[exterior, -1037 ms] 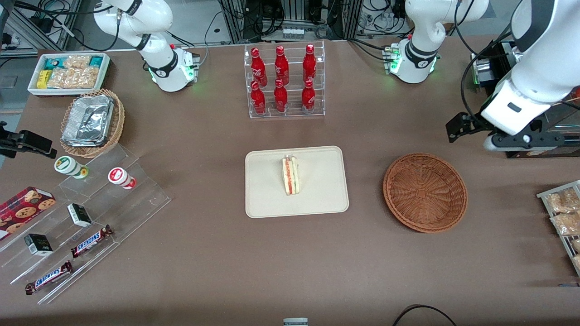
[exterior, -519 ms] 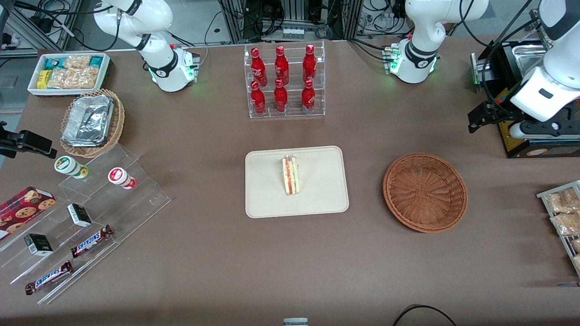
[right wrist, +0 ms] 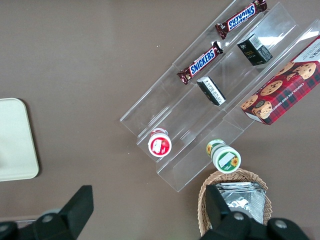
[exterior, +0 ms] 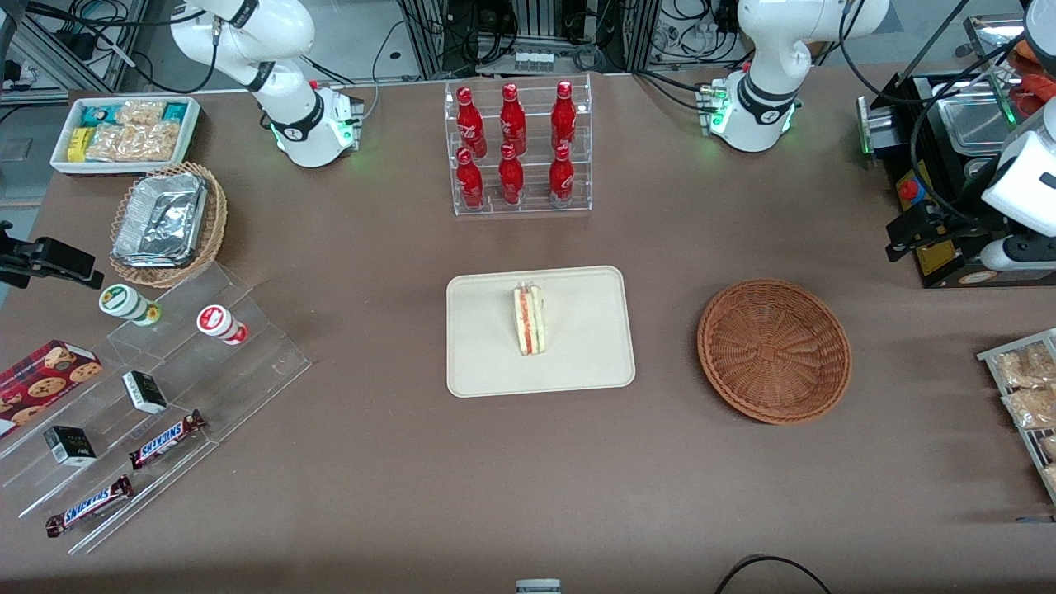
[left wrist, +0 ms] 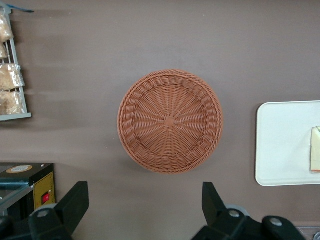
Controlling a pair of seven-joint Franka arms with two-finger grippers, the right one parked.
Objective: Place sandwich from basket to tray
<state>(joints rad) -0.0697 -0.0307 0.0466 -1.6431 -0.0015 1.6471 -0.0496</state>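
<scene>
The sandwich [exterior: 529,319] lies on the cream tray [exterior: 577,363] in the middle of the table; its edge shows in the left wrist view [left wrist: 315,156] on the tray [left wrist: 280,145]. The reddish-brown basket [exterior: 774,351] stands empty beside the tray, toward the working arm's end; the left wrist view shows it [left wrist: 170,121] from above. My left gripper [exterior: 905,234] hangs open and empty above the table's edge at the working arm's end, farther from the front camera than the basket. In the wrist view the gripper [left wrist: 144,196] has its black fingers [left wrist: 75,199] spread wide.
A clear rack of red bottles [exterior: 516,148] stands farther back than the tray. A black machine [exterior: 949,165] sits under my gripper. A rack of snack packets [exterior: 1027,396] is at the working arm's end. A tan foil basket [exterior: 165,223] and acrylic steps [exterior: 148,412] lie toward the parked arm's end.
My left arm has drawn away from the basket toward the working arm's end of the table, gripper open. The sandwich, tray and basket have not moved.
</scene>
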